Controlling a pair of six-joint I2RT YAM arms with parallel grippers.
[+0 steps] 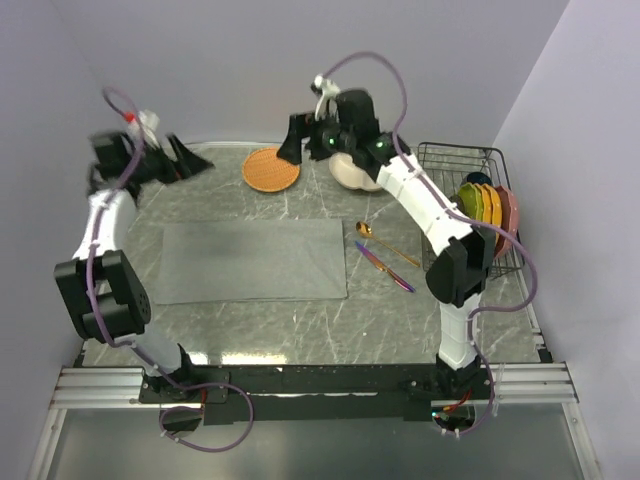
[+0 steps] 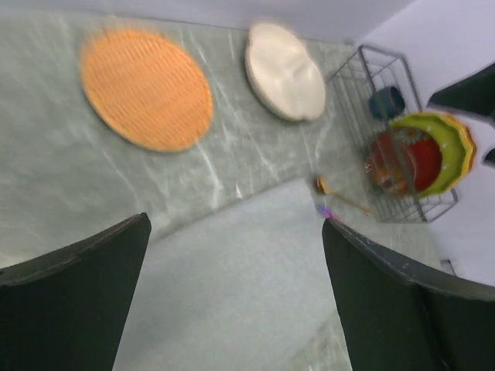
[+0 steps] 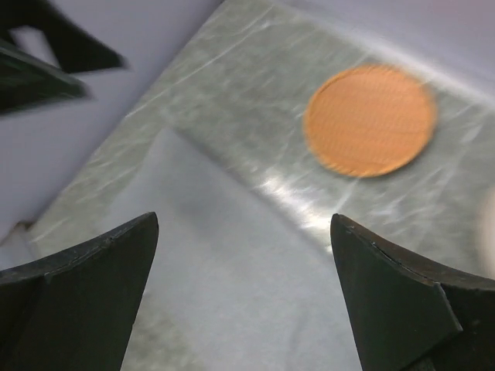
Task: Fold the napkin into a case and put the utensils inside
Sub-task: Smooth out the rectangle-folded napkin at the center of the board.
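Two grippers are hanging in the air over the far part of the table (image 1: 300, 325), facing each other, and neither one is holding anything. On the left, the left gripper (image 2: 236, 224) is standing with its jaws spread wide. Below it, off toward its open end, the grey napkin (image 1: 255, 260) is lying flat on the table as one wide rectangle, with neither tool touching it. Its far edge is sitting just on the base side of both sets of fingers. Between the two grippers and lower down, a round orange mat (image 1: 270, 168) is resting beyond the napkin. The right gripper (image 3: 244, 220) is hovering just to the right of that mat, its jaws likewise gaping and empty, pointing toward the left one. Behind it a cream dish (image 2: 285, 71) is sitting on the table. Down to the right of this gripper, beside its own forearm, the gold spoon (image 1: 385, 243) and the purple knife (image 1: 385, 270) are lying slantwise side by side, just off the napkin's right edge, the knife closer to the cloth. Furthest right, a wire rack (image 1: 455, 155) is holding coloured plates (image 1: 490, 205) on edge.
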